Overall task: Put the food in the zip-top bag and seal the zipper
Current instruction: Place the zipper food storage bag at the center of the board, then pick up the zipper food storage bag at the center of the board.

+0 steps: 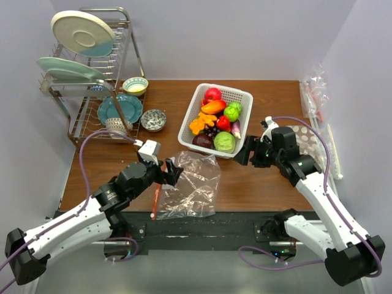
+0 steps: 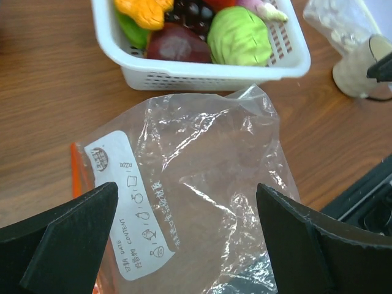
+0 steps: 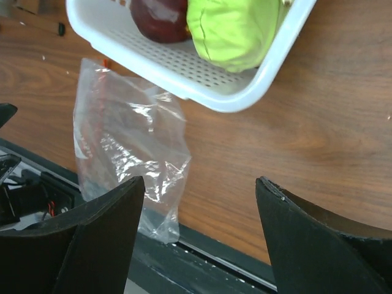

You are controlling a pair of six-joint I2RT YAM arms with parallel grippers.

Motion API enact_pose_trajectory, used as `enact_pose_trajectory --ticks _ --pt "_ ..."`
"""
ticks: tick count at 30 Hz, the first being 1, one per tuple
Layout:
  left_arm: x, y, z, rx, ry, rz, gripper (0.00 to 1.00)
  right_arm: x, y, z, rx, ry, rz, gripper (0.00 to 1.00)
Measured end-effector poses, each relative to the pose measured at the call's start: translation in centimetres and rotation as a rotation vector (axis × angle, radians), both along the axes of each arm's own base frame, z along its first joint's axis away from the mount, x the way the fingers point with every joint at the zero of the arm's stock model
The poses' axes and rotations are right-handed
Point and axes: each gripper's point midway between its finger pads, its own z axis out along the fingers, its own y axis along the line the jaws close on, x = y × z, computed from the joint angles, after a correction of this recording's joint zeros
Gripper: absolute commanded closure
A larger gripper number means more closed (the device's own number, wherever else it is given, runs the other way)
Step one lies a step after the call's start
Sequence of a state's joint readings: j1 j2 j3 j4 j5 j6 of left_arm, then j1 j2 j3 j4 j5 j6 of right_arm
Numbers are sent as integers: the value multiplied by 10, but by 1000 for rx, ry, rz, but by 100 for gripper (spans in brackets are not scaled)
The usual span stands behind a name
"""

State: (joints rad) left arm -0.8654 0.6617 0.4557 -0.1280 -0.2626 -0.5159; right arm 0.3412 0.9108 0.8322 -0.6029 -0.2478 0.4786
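While L hand (image 2: pixel 187 195) gapes, zip-top bag (image 2: pixel 202 184) lies beneath.

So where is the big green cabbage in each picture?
Top external: the green cabbage sits mid-picture, in the near corner of the white basket.
Left wrist: top middle, the green cabbage lies inside the white basket, above the zip-top bag.
Right wrist: top middle, the green cabbage is cut off by the top edge.
Shared landmark: the white basket, with the zip-top bag beside it.
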Motion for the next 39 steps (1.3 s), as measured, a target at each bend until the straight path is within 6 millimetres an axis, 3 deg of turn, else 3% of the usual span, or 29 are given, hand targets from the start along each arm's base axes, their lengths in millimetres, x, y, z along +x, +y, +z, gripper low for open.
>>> enact_pose_trajectory --ticks 3,11,13,18,22,25,33,36,39 --pt "-3 -13 -4 36 33 -57 0 -3 -1 -5 1 1 -1 23" --pt "-20 -70 8 166 44 -173 0 -1 -7 8 10 -75 -38 23" --pt "-17 -74 4 201 55 -146 0 0 -9 10 5 -87 -50 23" --pt "-8 -54 -9 218 101 -54 0 -2 -13 13 6 -113 -63 25" --pt "14 -13 -7 115 138 65 0 -4 0 13 52 -111 -2 33" --pt "24 17 -8 63 155 147 0 -9 20 5 104 -74 80 33" --pt "23 28 -12 -27 258 159 0 -36 85 -17 105 27 301 33" --pt "24 38 -3 -41 262 196 0 -44 110 -20 86 38 355 31" --pt "29 50 19 -38 236 250 0 -54 136 -24 61 37 392 25"
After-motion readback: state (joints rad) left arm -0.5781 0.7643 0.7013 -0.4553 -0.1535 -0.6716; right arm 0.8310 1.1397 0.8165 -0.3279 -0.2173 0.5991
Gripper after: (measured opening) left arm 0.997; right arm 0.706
